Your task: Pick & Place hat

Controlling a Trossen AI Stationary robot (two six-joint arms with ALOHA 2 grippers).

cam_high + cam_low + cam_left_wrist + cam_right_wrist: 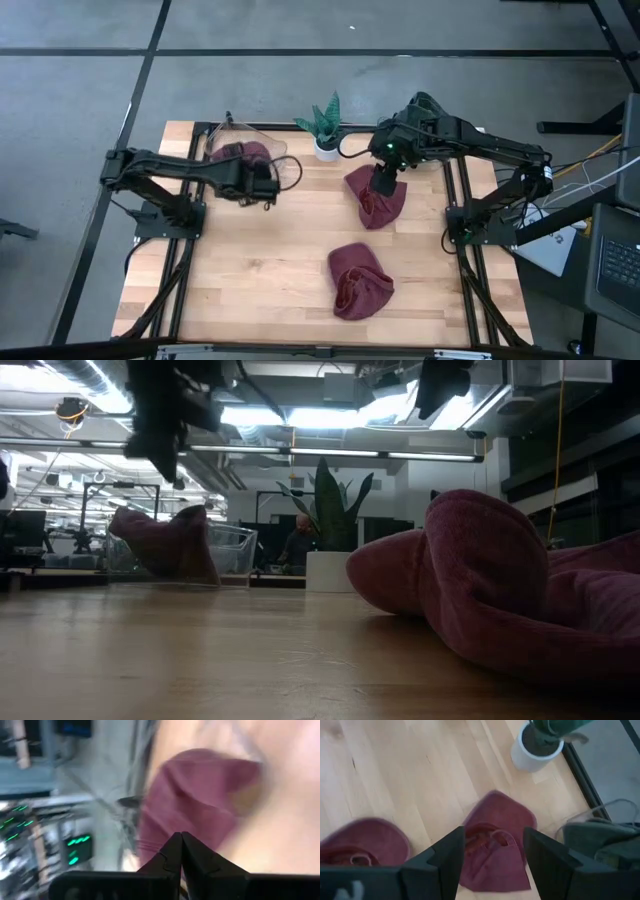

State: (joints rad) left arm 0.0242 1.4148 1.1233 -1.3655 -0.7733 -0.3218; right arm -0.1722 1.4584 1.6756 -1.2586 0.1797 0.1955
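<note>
Three maroon hats show. One hat (240, 155) (165, 540) sits in a clear container (262, 138) (238, 548) at the table's far left. A second hat (375, 203) (495, 855) lies flat on the table near the plant. The third hat (360, 282) (500, 575) lies toward the near edge. My right gripper (385, 182) (494, 831) hangs open above the second hat, a finger on either side, touching nothing. My left gripper (272, 188) (181, 840) is shut, by the container's near edge, pointing at the hat (195, 800) in it.
A potted plant (326, 130) (330, 510) in a white pot (535, 742) stands at the far edge between the arms. Black frame rails (455, 200) run along the table's sides. Bare wood (250, 260) lies toward the near left.
</note>
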